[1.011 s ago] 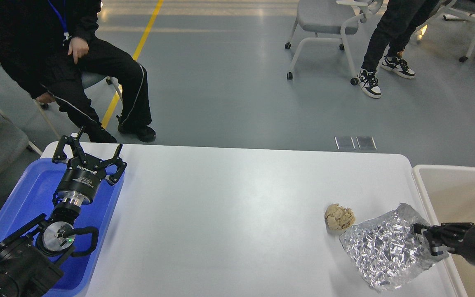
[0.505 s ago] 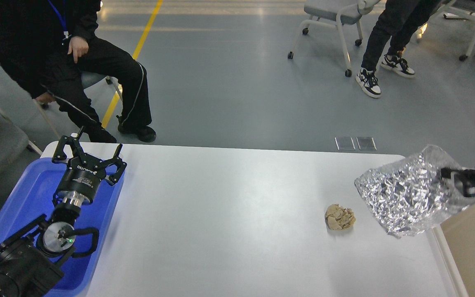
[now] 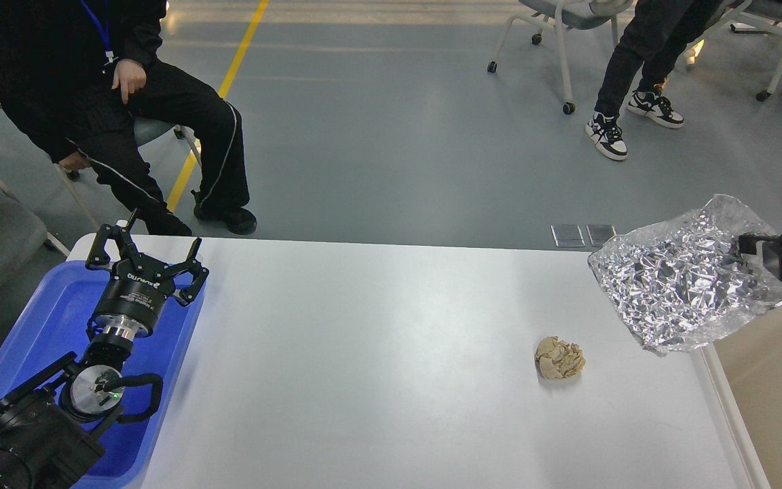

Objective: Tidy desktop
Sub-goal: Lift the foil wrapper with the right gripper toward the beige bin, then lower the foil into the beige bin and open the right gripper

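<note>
The white desktop [image 3: 377,353] fills the middle of the head view. A crumpled tan paper ball [image 3: 559,358] lies on it toward the right. My right gripper [image 3: 747,246] is shut on the edge of a crinkled silver foil sheet [image 3: 683,278] and holds it in the air over the desktop's far right corner. My left gripper [image 3: 143,248] is open and empty above the far end of the blue tray [image 3: 51,319], at the desktop's left edge.
A beige tub [image 3: 771,380] stands against the desktop's right edge, below the foil. A seated person in black [image 3: 113,102] is just beyond the far left corner. Chairs and another person's legs [image 3: 625,75] stand on the grey floor behind.
My right gripper lifted the foil sheet off the desktop, up and away to the far right. The paper ball stayed put. The left arm has not moved. A chair behind rolled away.
</note>
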Motion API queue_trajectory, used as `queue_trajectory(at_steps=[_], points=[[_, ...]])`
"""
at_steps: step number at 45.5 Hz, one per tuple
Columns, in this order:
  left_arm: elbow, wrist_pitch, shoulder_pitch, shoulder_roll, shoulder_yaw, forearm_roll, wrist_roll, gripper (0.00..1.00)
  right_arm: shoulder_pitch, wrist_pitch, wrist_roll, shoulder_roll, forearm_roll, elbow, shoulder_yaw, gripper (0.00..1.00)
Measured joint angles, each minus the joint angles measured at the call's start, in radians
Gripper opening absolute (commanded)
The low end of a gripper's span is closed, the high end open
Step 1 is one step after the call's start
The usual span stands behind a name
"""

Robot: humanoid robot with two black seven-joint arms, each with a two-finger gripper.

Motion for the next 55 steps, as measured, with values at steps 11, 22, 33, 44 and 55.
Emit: queue_trajectory(at_steps=[11, 22, 33, 44, 55], points=[[0.000, 0.000, 0.000, 0.000, 0.000, 0.000, 0.000, 1.00, -0.041, -0.008, -0.001, 0.010, 0.062, -0.094, -0.009, 0.00], [0.000, 0.000, 0.000, 0.000, 0.000, 0.000, 0.000, 1.00, -0.113, -0.023, 0.000, 0.048, 0.199, -0.271, -0.009, 0.00], [0.000, 0.000, 0.000, 0.000, 0.000, 0.000, 0.000, 1.00, -0.221, -0.027, 0.003, 0.104, 0.406, -0.472, -0.009, 0.00], [0.000, 0.000, 0.000, 0.000, 0.000, 0.000, 0.000, 1.00, -0.373, -0.027, 0.005, 0.191, 0.642, -0.687, -0.004, 0.00], [0.000, 0.001, 0.000, 0.000, 0.000, 0.000, 0.000, 1.00, -0.531, -0.020, 0.004, 0.305, 0.899, -0.925, -0.001, 0.00]])
